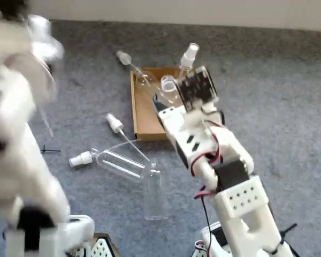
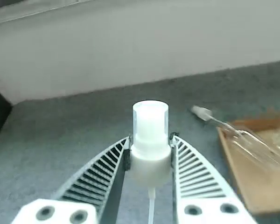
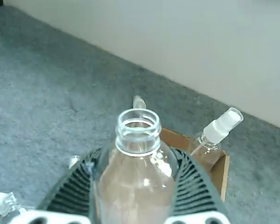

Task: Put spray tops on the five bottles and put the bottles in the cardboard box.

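Note:
My left gripper (image 2: 150,138) is shut on a white spray top (image 2: 150,122) with its thin tube hanging down, held up in the air. My right gripper (image 3: 137,156) is shut on a clear bottle (image 3: 136,172) with an open neck, held upright over the cardboard box (image 1: 142,115). In the high view this bottle (image 1: 168,85) stands at the box's far side. Two capped bottles are in the box: one upright (image 1: 188,58), one lying (image 1: 142,77). On the carpet lie a capped bottle (image 1: 115,162), an uncapped bottle (image 1: 154,194) and a loose spray top (image 1: 115,123).
Grey carpet covers the floor, and a pale wall (image 2: 130,51) runs along the far side. The left arm (image 1: 16,134) rises at the left of the high view, and the right arm (image 1: 219,166) stretches from the near right toward the box.

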`<act>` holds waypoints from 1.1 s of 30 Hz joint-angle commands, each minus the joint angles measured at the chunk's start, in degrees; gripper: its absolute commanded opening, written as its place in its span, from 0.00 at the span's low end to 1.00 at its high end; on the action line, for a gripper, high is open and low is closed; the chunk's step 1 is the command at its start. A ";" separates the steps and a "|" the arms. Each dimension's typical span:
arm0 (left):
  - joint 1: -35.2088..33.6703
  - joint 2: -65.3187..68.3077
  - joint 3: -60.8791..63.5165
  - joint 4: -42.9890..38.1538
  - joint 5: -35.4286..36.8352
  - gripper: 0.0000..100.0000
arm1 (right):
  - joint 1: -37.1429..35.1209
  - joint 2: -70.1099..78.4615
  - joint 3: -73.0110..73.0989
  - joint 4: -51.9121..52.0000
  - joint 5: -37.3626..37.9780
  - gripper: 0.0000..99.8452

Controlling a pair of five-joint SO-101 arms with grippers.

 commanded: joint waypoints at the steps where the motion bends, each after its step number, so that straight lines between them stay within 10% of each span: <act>1: 15.96 -21.85 21.76 -4.04 0.44 0.04 | -0.31 -10.95 12.88 -10.59 -0.88 0.00; 20: 41.10 -29.93 64.31 -64.09 9.67 0.04 | -1.98 -48.13 46.02 -12.44 -1.05 0.00; 33: 41.71 -30.46 68.62 -67.69 9.76 0.04 | -2.07 -48.13 46.11 -12.44 -1.05 0.00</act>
